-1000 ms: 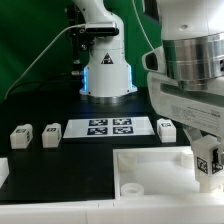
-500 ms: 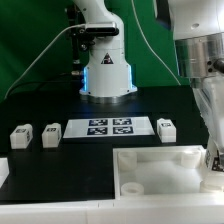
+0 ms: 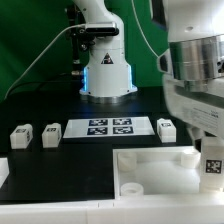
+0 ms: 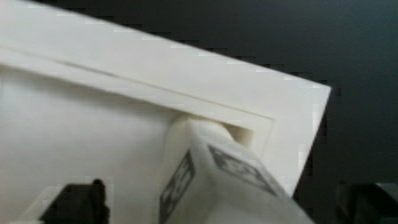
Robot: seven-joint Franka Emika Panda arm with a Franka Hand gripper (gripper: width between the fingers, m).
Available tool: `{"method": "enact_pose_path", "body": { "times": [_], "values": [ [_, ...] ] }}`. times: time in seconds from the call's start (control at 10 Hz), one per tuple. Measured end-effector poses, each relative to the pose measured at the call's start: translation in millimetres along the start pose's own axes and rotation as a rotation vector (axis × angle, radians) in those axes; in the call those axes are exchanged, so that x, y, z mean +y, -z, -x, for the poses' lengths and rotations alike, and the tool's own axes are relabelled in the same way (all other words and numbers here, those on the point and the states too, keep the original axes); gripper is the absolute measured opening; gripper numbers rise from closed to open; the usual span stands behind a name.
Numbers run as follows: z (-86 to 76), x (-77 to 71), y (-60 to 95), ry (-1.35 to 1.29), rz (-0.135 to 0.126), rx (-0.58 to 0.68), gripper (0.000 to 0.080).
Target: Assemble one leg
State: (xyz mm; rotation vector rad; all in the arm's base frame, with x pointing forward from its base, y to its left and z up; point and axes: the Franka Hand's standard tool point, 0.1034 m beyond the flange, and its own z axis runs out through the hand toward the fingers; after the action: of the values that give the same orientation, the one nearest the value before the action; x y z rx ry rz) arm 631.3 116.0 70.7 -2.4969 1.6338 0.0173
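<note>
Item 1, my gripper (image 3: 211,157): at the exterior view's right edge, hanging from the bulky white wrist over the near right corner of the panel. In the wrist view its two dark fingers (image 4: 75,202) flank the leg, with pale surface showing between the left finger and the leg, and dark table between the right finger and the leg. I cannot tell whether my pincer presses on the leg or stands apart from it. Item 2, the leg (image 3: 212,167): a small white block, upright, its black-and-white tag facing the exterior camera. In the wrist view the leg (image 4: 228,172) stands in the inner corner of the panel, just inside the raised rim. I cannot tell whether its foot is seated in a hole. Item 3, the white tray-like panel (image 3: 150,160): large, lying flat at the front of the table, with one round corner hole visible at its near edge. Items 4 to 6, three spare legs, all resting on the table: one (image 3: 20,137) and a second (image 3: 50,135) close together at the exterior view's left, a third (image 3: 166,128) just beside the marker board's right end. Item 7, the marker board (image 3: 110,127): flat between the spare legs, behind the panel. Item 8, the black table (image 3: 40,108).
</note>
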Motion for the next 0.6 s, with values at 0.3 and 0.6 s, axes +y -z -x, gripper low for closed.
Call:
{"method": "enact_pose_path", "body": {
  "times": [0.3, 0.6],
  "values": [
    [0.8, -1.1, 0.3, 0.410, 0.023, 0.030, 0.0649],
    [-2.5, -5.0, 4.1, 0.930, 0.102, 0.051, 0.0649]
  ]
}}
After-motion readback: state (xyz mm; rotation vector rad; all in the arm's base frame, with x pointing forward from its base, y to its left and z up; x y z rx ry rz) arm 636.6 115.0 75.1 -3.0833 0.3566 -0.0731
